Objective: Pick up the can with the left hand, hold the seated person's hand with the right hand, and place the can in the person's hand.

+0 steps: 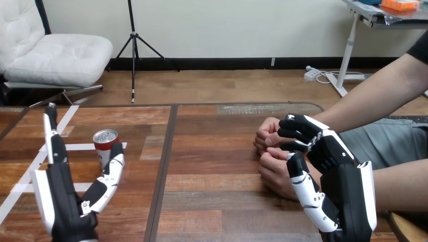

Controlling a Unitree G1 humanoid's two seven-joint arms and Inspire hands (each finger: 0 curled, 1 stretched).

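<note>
Red metal drink can with a silver top (pixel 105 143) stands upright on the brown wooden plank surface (pixel 217 201), in its left part, beside strips of white tape (pixel 70 147) stuck to the wood; the can rests on the surface, not lifted. The robot's left hand (pixel 65 201) rises from the bottom left corner with its palm turned toward the can; its fingers (pixel 50 131) are straight and spread wide from the thumb (pixel 108 176), clasping nothing; the can sits at the far end of the gap between them; the thumb tip is just beside the can's lower right side, contact cannot be told; the fingers stand apart from the can, to its left. The right hand (pixel 338 171) comes in from the bottom right, back shell toward the camera; its fingers (pixel 298 131) are curled round the person's farther hand (pixel 266 135); its thumb (pixel 305 184) points up in front of the person's nearer hand (pixel 275 171). Both of the person's hands are loosely closed, close together, at the right middle of the surface; the forearms enter from the right edge. The can and the person's hands are well apart.
</note>
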